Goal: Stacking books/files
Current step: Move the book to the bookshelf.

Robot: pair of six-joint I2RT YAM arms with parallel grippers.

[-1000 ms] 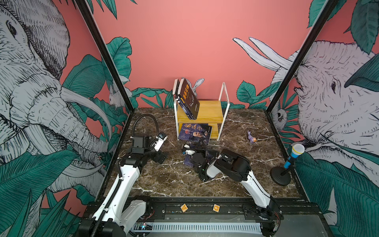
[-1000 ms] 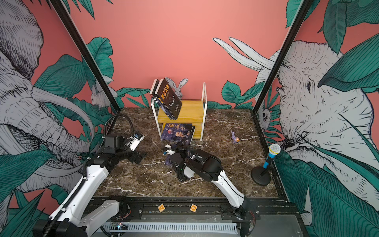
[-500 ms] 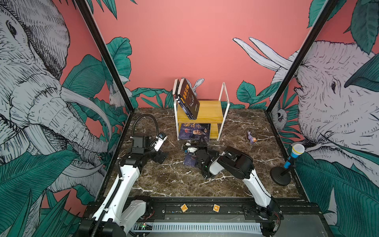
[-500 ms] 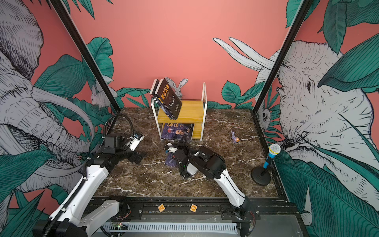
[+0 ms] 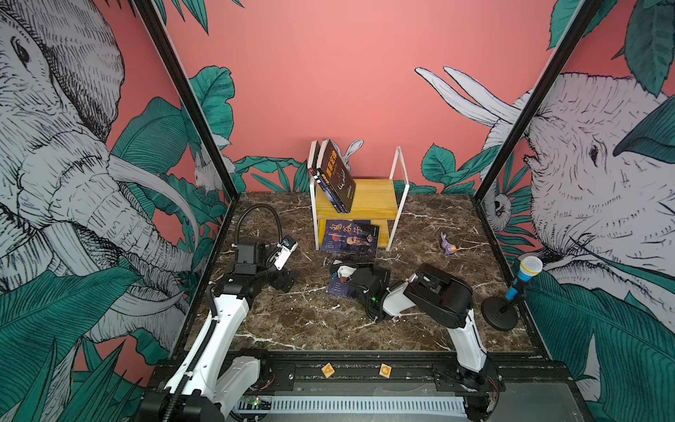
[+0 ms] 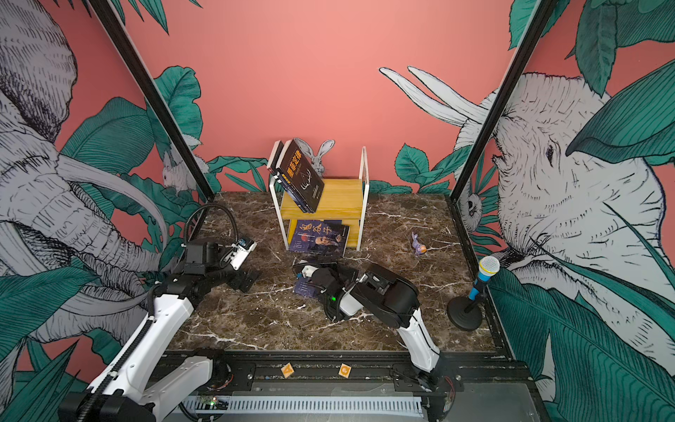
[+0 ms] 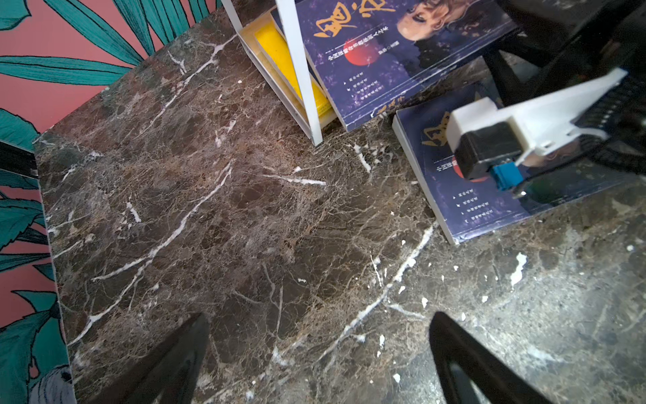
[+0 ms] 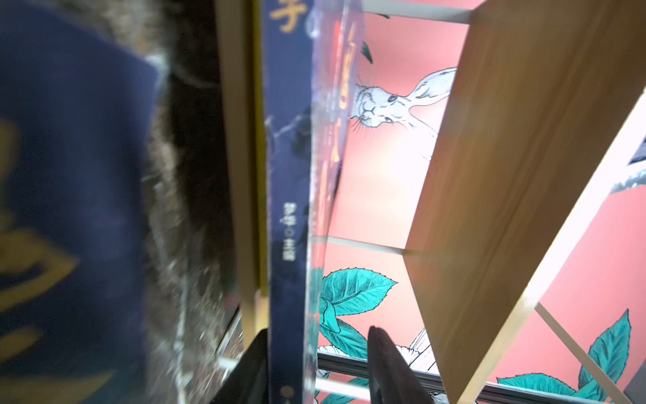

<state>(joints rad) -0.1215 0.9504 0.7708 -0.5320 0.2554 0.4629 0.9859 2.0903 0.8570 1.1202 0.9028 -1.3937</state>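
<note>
Right gripper (image 8: 316,334): low and level at the mouth of the shelf's (image 5: 376,199) lower tier, one finger on each side of the flat book's spine edge; jaws part way apart, with a clear gap between one finger and the cover, so nothing is clamped; a level reach suits sliding a book in under the upper board.
Flat book (image 5: 350,237): navy, bearded face up, lying on the lower tier with its front edge jutting past the shelf's front; I read it as the base of the stack, and flat looks like the only way it fits that low slot.
Table book (image 5: 338,288): same navy cover, flat on the marble table (image 5: 310,321) just in front of the shelf, partly under the right wrist; close at hand, so likely the next to go in.
Leaning books (image 5: 336,175): two dark ones on the upper tier, tilted against the shelf's left end; the wire end keeps them from toppling.
Left gripper (image 7: 320,316): jaws wide apart over bare marble, holding nothing; set off to the side — out of the right arm's way.
Risk: the jutting book could be dragged back out if a finger catches its glossy cover on withdrawal.
</note>
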